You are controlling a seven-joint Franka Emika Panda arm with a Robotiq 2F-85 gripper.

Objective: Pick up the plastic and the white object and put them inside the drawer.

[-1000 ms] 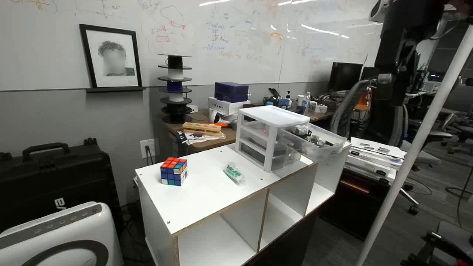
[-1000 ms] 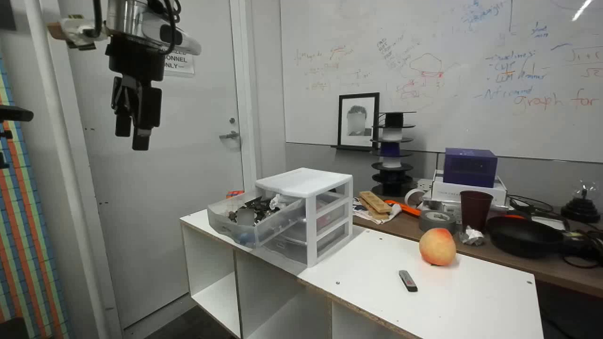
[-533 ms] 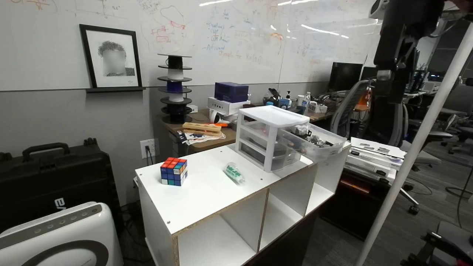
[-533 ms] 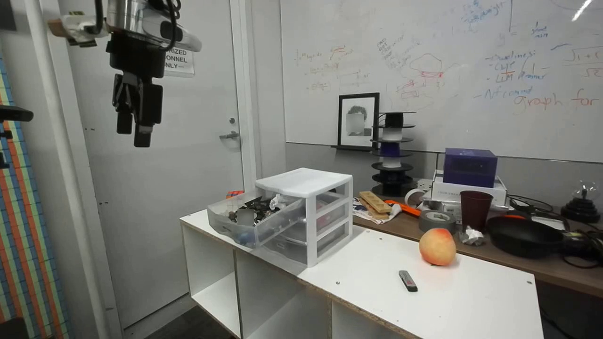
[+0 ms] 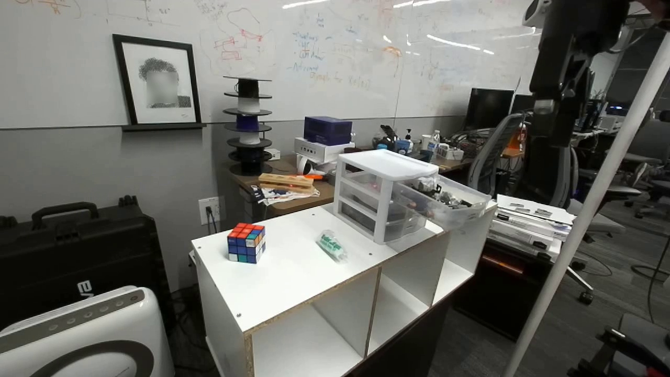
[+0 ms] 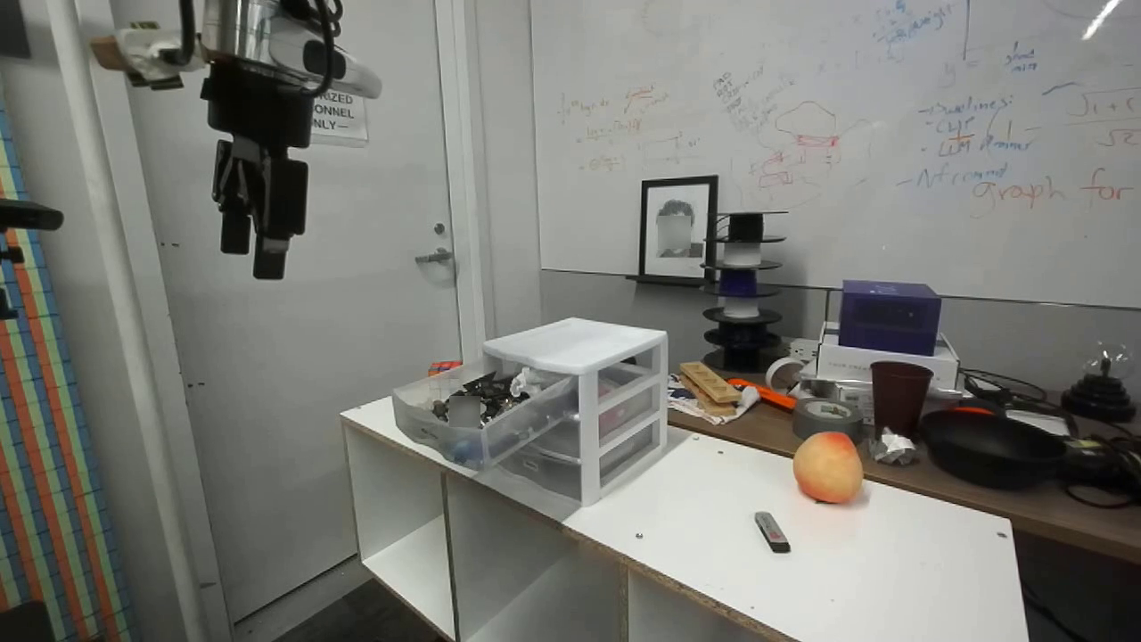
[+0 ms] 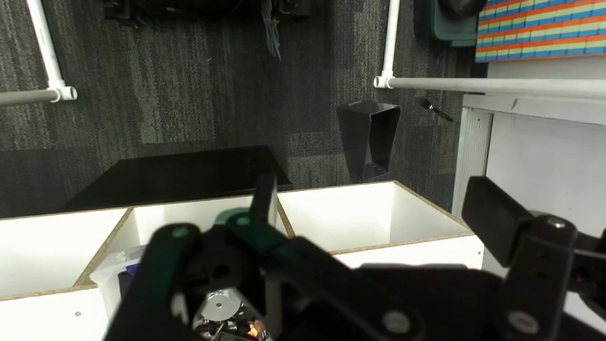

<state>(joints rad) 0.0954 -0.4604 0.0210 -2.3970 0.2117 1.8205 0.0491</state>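
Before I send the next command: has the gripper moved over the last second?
Yes, slightly up: in an exterior view, the gripper hangs higher against the door handle than a second ago.

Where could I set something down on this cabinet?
On the white cabinet top, between the multicoloured puzzle cube and clear green-printed plastic wrapper; also between the slim grey stick and white drawer unit. Crowded: the open translucent drawer, heaped with clutter.

A whiteboard (image 5: 293,99), monitor (image 5: 488,108) and chair (image 5: 491,145) suggest an office or lab.

The whiteboard (image 6: 856,214) reads "graph for"; the door sign (image 6: 341,120), "ONNEL".
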